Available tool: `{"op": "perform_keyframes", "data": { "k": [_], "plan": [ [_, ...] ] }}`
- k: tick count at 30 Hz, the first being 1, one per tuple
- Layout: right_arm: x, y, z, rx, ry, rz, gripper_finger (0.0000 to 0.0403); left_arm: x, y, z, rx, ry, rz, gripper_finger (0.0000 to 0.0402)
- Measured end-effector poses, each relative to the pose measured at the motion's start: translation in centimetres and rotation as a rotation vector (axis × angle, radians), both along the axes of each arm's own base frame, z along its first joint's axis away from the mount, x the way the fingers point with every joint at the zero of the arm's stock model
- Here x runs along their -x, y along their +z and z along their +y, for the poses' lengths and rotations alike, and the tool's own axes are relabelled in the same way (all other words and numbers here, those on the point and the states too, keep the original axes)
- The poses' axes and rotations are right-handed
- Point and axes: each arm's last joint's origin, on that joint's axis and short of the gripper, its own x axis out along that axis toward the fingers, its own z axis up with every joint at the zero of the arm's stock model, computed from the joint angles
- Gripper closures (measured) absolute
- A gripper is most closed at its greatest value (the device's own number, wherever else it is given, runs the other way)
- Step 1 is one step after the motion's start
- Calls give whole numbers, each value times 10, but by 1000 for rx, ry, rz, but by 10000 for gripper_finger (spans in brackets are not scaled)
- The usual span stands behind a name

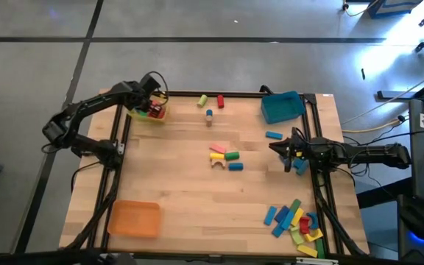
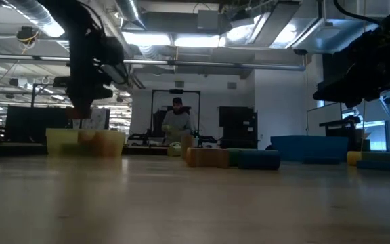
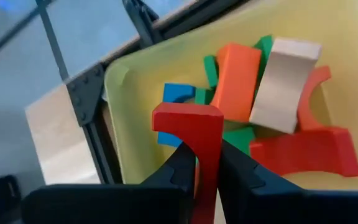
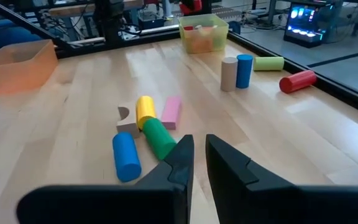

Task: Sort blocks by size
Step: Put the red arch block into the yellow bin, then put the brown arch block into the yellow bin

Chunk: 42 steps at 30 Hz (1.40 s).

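My left gripper point(image 3: 207, 158) hangs over the yellow tray point(image 1: 148, 112) at the table's far left corner, shut on a red arch block point(image 3: 191, 124). In the tray point(image 3: 135, 81) lie an orange bar point(image 3: 238, 78), a pale wooden arch point(image 3: 284, 81), a red arch point(image 3: 309, 152) and green and blue pieces. Loose blocks lie mid-table point(image 1: 225, 156), near the far edge point(image 1: 210, 103) and in a pile at the near right point(image 1: 297, 221). My right gripper point(image 1: 280, 147) waits at the right edge, shut and holding nothing point(image 4: 199, 149). My left gripper pinches the red arch block between its two fingers, on the block's narrow part point(image 3: 205, 165). The fingers slant steeply down from the table's near left. The block's wider end point(image 3: 188, 115) sticks out past the fingertips, over the pieces in the tray.
A blue tray point(image 1: 283, 107) stands at the far right and an orange tray point(image 1: 133, 218) at the near left. A single blue block point(image 1: 273, 135) lies just beyond my right gripper. A person point(image 2: 176, 122) stands in the room beyond the far edge.
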Motion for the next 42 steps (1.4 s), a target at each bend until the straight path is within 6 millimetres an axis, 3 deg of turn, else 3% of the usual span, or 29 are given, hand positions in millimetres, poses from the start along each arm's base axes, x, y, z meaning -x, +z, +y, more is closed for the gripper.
{"op": "perform_keyframes", "data": {
  "k": [16, 23, 27, 33, 37, 42],
  "plan": [
    [0, 0, 0, 1, -4, 0, 357, 8, -37, 4, 45, 28, -184, 361],
    [0, 0, 0, 1, -4, 0, 357, 12, -39, 5, 50, 53, -185, 302],
    [0, 0, 0, -1, 3, 1, 357, 13, -30, 9, 62, 42, -186, 263],
    [0, 0, 0, -2, 3, 1, 357, 1, 7, 11, -30, -27, -247, 244],
    [0, 0, 0, -2, 3, 1, 357, -18, 29, -1, -111, -197, -291, 243],
    [0, 0, 0, -1, 3, 1, 357, -55, 38, -29, -103, -485, -445, 243]
  ]
}}
